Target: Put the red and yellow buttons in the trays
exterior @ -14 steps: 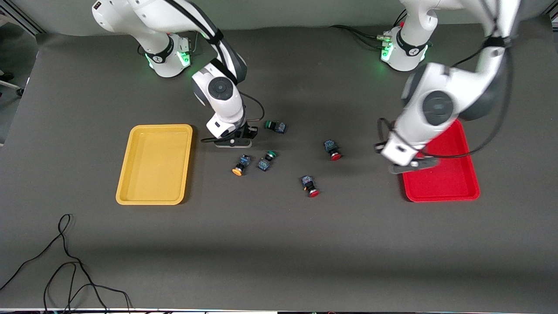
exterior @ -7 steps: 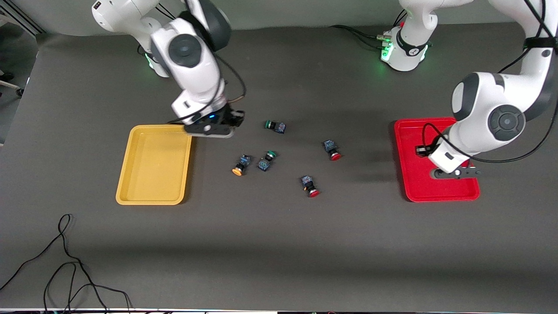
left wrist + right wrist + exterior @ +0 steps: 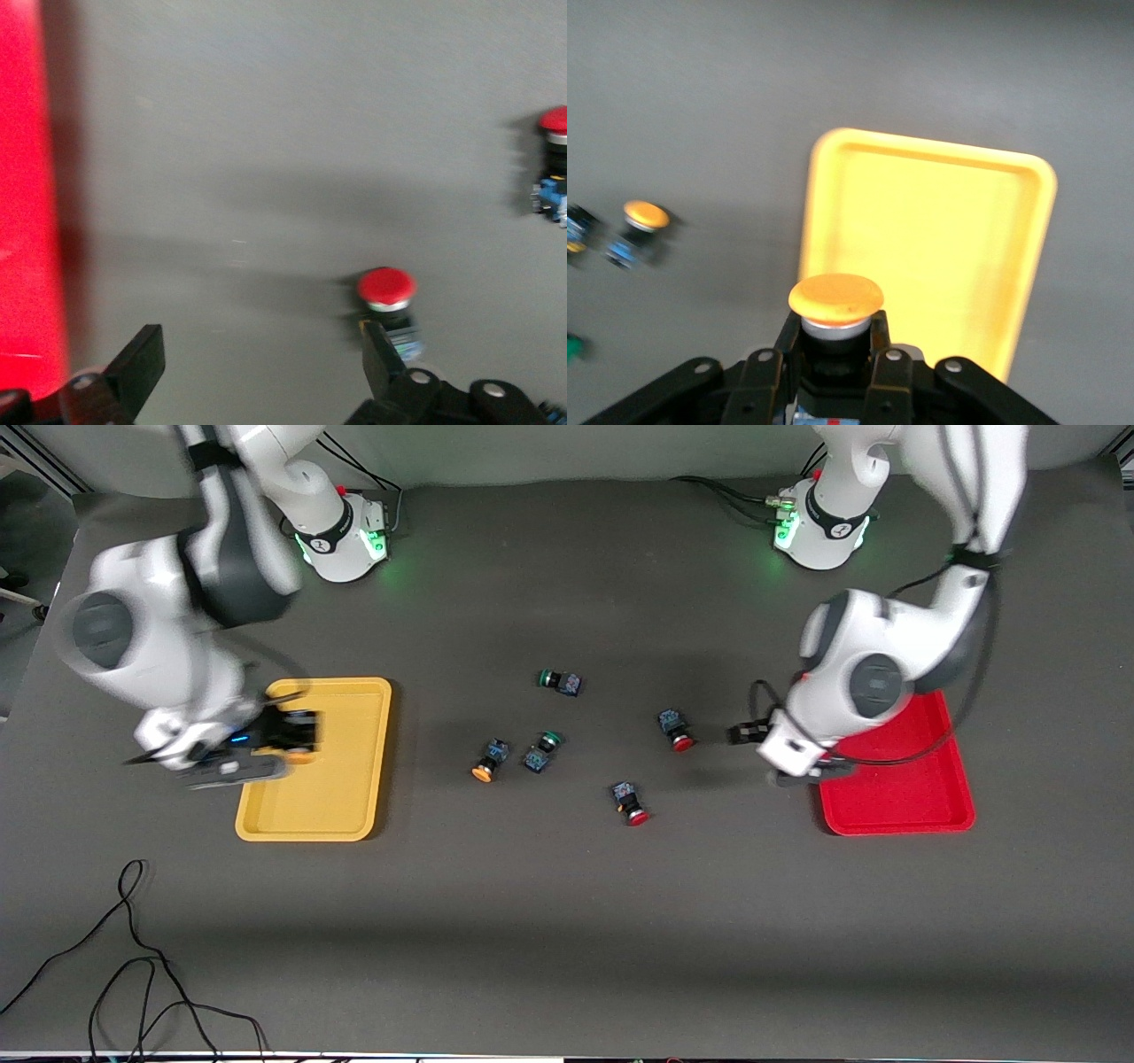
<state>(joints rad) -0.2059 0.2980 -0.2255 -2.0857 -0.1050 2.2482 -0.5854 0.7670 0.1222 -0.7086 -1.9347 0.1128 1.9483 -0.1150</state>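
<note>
Right gripper: the right gripper (image 3: 835,347) was closed on a yellow button (image 3: 835,299), cap clear of the fingers, probably so it would drop off cleanly.
Its place: it hung over the yellow tray (image 3: 354,779), which lay at nine o'clock on the table in the front view; the carry looked nearly done, the release not yet made.
Left gripper: the left gripper (image 3: 257,367) was spread wide with nothing between its fingers, over bare mat just at nine o'clock of the red tray (image 3: 895,802).
Red tray: at three o'clock on the table; no button showed on its visible floor.
Red buttons: two lay on the mat near the centre, one (image 3: 678,731) at one o'clock of the other (image 3: 631,804); the wide jaws suited a descent onto one of them.
Loose yellow button: it (image 3: 485,766) lay at eight o'clock of a green-capped switch (image 3: 542,748).
</note>
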